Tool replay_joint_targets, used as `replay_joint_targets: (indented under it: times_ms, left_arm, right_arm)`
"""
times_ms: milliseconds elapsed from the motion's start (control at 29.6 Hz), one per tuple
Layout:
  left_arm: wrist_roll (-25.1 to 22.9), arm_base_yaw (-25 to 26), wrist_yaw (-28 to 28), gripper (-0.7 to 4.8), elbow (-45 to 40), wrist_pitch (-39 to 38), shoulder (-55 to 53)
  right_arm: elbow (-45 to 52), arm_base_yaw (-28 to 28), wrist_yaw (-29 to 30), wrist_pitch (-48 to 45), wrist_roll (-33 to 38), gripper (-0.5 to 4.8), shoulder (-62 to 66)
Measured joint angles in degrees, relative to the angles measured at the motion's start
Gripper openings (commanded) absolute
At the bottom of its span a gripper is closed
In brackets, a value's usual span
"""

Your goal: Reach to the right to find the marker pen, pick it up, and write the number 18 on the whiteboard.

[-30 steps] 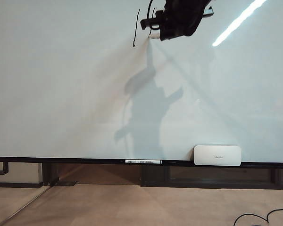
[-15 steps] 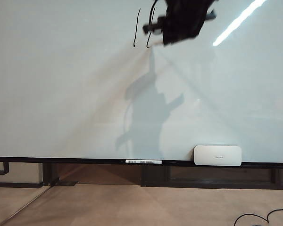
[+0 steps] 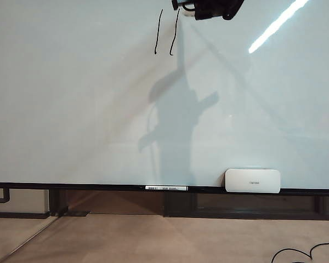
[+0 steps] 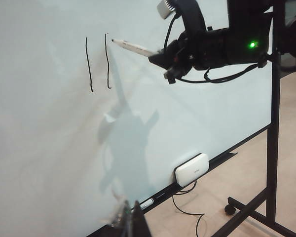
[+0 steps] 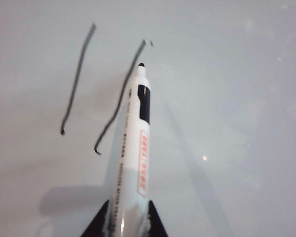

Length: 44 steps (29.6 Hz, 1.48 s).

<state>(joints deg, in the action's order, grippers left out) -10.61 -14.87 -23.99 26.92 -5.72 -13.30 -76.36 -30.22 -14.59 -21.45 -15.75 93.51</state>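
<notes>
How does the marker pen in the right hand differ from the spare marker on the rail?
The marker pen is clamped in the right hand, raised, tip at the top of the second stroke. The spare marker lies flat and untouched on the whiteboard rail. Both have whitish barrels.

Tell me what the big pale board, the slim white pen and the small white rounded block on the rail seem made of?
The whiteboard: likely glossy coated panel, since it mirrors a light streak. The marker pen, held in the right gripper: apparently smooth plastic, printed barrel with sheen. The eraser: seemingly matte moulded plastic casing, though I cannot be sure.
</notes>
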Motion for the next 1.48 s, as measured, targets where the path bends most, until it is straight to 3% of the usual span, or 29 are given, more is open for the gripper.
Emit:
replay_joint_targets:
  times_ms: [1484]
  left_arm:
    - [0.0,0.0,0.0,-0.05,0.0,0.0,0.0]
  right_arm:
    - [-1.4,0.7,2.7,-5.0,0.0,-0.02,3.4]
